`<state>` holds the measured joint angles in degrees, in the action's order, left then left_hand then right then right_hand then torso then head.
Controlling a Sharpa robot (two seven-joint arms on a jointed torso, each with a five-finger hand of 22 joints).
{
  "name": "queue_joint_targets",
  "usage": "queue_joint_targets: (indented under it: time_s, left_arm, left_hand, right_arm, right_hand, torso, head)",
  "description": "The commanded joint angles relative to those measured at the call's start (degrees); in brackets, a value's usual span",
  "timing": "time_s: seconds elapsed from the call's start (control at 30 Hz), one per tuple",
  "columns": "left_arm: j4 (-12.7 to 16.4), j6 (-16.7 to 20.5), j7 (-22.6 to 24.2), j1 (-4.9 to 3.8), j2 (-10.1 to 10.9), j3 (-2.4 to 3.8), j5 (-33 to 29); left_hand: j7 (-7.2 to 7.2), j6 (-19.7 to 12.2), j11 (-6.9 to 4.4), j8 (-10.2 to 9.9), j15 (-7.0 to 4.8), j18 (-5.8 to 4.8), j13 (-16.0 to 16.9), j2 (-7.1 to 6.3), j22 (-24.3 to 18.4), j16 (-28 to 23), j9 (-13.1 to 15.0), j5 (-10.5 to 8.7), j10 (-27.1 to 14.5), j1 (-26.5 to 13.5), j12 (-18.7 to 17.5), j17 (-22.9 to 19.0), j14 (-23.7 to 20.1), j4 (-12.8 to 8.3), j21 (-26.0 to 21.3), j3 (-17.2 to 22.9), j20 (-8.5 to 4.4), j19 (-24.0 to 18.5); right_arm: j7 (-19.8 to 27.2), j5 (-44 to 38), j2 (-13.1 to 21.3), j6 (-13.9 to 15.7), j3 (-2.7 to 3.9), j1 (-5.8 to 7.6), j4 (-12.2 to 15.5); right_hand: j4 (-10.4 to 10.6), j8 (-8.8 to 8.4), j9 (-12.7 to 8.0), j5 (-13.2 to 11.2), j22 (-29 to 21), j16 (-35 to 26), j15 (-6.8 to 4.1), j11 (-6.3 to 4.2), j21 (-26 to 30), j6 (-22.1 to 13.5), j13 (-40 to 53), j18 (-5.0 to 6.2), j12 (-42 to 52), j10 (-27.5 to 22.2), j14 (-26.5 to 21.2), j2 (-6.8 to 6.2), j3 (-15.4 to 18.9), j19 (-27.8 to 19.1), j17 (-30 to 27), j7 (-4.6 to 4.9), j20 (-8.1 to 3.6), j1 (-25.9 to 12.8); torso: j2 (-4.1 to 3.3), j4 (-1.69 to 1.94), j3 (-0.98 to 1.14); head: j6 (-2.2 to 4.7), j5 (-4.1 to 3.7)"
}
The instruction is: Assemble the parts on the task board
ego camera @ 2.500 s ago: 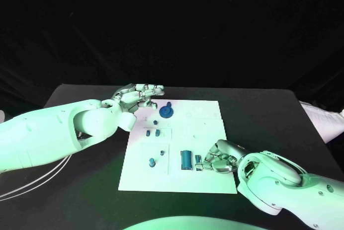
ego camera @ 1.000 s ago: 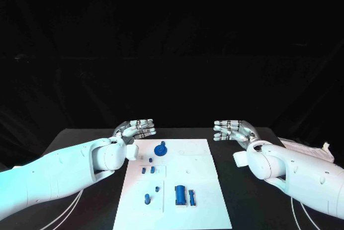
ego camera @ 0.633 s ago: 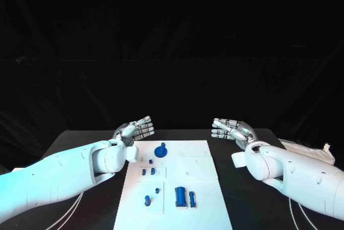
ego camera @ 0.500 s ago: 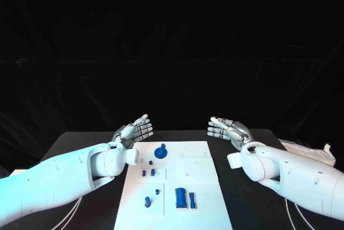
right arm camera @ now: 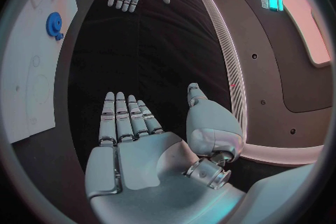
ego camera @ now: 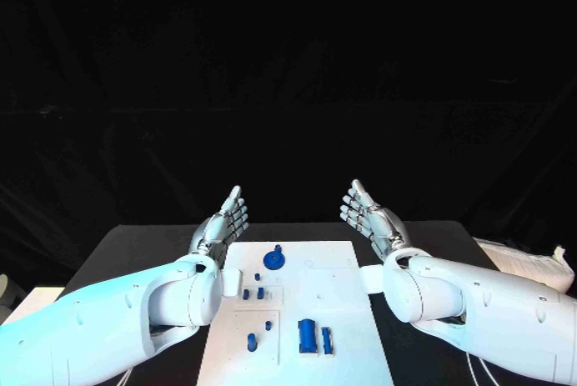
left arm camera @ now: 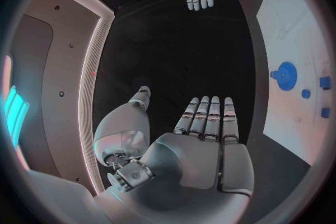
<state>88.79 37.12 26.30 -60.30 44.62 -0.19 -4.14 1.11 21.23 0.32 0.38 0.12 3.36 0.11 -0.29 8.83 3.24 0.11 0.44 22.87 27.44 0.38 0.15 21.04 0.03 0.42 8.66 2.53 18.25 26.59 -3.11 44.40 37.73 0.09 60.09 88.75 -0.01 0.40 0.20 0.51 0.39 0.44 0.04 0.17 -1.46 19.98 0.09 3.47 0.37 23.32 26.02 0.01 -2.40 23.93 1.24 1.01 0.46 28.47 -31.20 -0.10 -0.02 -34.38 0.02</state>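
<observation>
Your left hand [ego camera: 225, 220] and right hand [ego camera: 367, 218] are raised off the board [ego camera: 337, 319], palms facing, fingers straight, side by side, holding nothing. No step is in hand; judged from this, assembly looks finished or paused. Any next move requires lowering a hand to the parts. The gear [ego camera: 274, 258] stands near the board's far edge, the block [ego camera: 307, 334] near its near edge. The left wrist view adds the gear's teeth.

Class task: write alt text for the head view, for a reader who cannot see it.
Both robot hands, the left hand and the right hand, are raised open with fingers straight, palms facing each other, above the far end of the white task board. Small blue parts lie on the board, among them a round blue gear.
</observation>
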Motion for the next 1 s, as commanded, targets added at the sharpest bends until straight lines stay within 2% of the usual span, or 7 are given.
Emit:
queue_joint_targets:
  time_s: [0.03, 0.33, 0.37, 0.9, 0.93, 0.97, 1.0]
  left_arm:
    - [0.99, 6.72, 3.42, 0.11, 0.06, 0.16, 4.01]
    - [1.17, 6.99, 3.49, 0.14, 0.08, 0.19, 4.14]
    - [1.17, 6.99, 3.49, 0.14, 0.08, 0.19, 4.14]
    - [1.17, 6.99, 3.49, 0.14, 0.08, 0.19, 4.14]
    - [1.17, 6.99, 3.49, 0.14, 0.08, 0.19, 4.14]
    - [1.17, 6.99, 3.49, 0.14, 0.08, 0.19, 4.14]
    - [1.17, 6.99, 3.49, 0.14, 0.08, 0.19, 4.14]
  left_hand:
    - [-1.11, -6.76, -0.32, -0.38, -0.12, -3.36, -0.11, 0.29, -2.82, -3.24, -0.11, -0.44, -7.29, -8.76, -0.38, -0.15, -6.72, -0.03, -0.42, -2.76, -2.53, -5.83]
    - [-1.11, -11.47, -0.32, -0.38, -0.12, -3.36, -0.11, 0.29, -4.78, -3.24, -0.11, -0.44, -12.38, -14.84, -0.38, -0.15, -11.38, -0.03, -0.42, -4.61, -2.53, -9.91]
    - [-1.11, -11.59, -0.32, -0.38, -0.12, -3.36, -0.11, 0.29, -8.83, -3.24, -0.11, -0.44, -12.51, -14.99, -0.38, -0.15, -11.52, -0.03, -0.42, -8.66, -2.53, -10.00]
    - [-1.11, -16.30, -0.32, -0.38, -0.12, -3.36, -0.11, 0.29, -8.83, -3.24, -0.11, -0.44, -17.64, -20.98, -0.38, -0.15, -16.22, -0.03, -0.42, -8.66, -2.53, -13.90]
    - [-1.11, -17.17, -0.32, -0.38, -0.12, -3.36, -0.11, 0.29, -8.83, -3.24, -0.11, -0.44, -18.53, -22.10, -0.38, -0.15, -21.04, -0.03, -0.42, -8.66, -2.53, -18.25]
    - [-1.11, -21.23, -0.32, -0.38, -0.12, -3.36, -0.11, 0.29, -8.83, -3.24, -0.11, -0.44, -22.87, -23.07, -0.38, -0.15, -21.04, -0.03, -0.42, -8.66, -2.53, -18.25]
    - [-1.11, -21.23, -0.32, -0.38, -0.12, -3.36, -0.11, 0.29, -8.83, -3.24, -0.11, -0.44, -22.87, -27.44, -0.38, -0.15, -21.04, -0.03, -0.42, -8.66, -2.53, -18.25]
  right_arm:
    - [3.15, 3.04, 0.25, 6.24, -0.07, 0.07, 1.06]
    - [3.20, 3.11, 0.29, 6.39, -0.09, 0.08, 1.21]
    - [3.20, 3.11, 0.29, 6.39, -0.09, 0.08, 1.21]
    - [3.20, 3.11, 0.29, 6.39, -0.09, 0.08, 1.21]
    - [3.20, 3.11, 0.29, 6.39, -0.09, 0.08, 1.21]
    - [3.20, 3.11, 0.29, 6.39, -0.09, 0.08, 1.21]
    - [3.20, 3.11, 0.29, 6.39, -0.09, 0.08, 1.21]
  right_hand:
    - [0.01, -0.40, -0.20, -0.51, -0.39, -0.44, -0.04, -0.17, 1.46, -6.36, -0.09, -3.47, -0.37, -7.45, -8.30, -0.01, 2.40, -7.62, -1.24, -1.01, -0.46, -9.08]
    - [0.01, -0.40, -0.20, -0.51, -0.39, -0.44, -0.04, -0.17, 1.46, -10.84, -0.09, -3.47, -0.37, -12.66, -14.11, -0.01, 2.40, -12.97, -1.24, -1.01, -0.46, -15.40]
    - [0.01, -0.40, -0.20, -0.51, -0.39, -0.44, -0.04, -0.17, 1.46, -10.97, -0.09, -3.47, -0.37, -12.81, -14.26, -0.01, 2.40, -13.13, -1.24, -1.01, -0.46, -15.60]
    - [0.01, -0.40, -0.20, -0.51, -0.39, -0.44, -0.04, -0.17, 1.46, -15.32, -0.09, -3.47, -0.37, -17.93, -20.05, -0.01, 2.40, -18.33, -1.24, -1.01, -0.46, -21.84]
    - [0.01, -0.40, -0.20, -0.51, -0.39, -0.44, -0.04, -0.17, 1.46, -19.98, -0.09, -3.47, -0.37, -18.97, -21.17, -0.01, 2.40, -19.40, -1.24, -1.01, -0.46, -23.12]
    - [0.01, -0.40, -0.20, -0.51, -0.39, -0.44, -0.04, -0.17, 1.46, -19.98, -0.09, -3.47, -0.37, -23.32, -21.99, -0.01, 2.40, -23.93, -1.24, -1.01, -0.46, -24.06]
    - [0.01, -0.40, -0.20, -0.51, -0.39, -0.44, -0.04, -0.17, 1.46, -19.98, -0.09, -3.47, -0.37, -23.32, -26.02, -0.01, 2.40, -23.93, -1.24, -1.01, -0.46, -28.47]
  torso:
    - [0.02, 0.10, 0.02]
    - [0.02, 0.10, 0.02]
    - [0.02, 0.10, 0.02]
    - [0.02, 0.10, 0.02]
    - [0.02, 0.10, 0.02]
    - [0.02, 0.10, 0.02]
    - [0.02, 0.10, 0.02]
  head:
    - [0.00, -0.02]
    - [0.00, -0.02]
    - [0.00, -0.02]
    - [0.00, -0.02]
    - [0.00, -0.02]
    - [0.00, -0.02]
    - [0.00, -0.02]
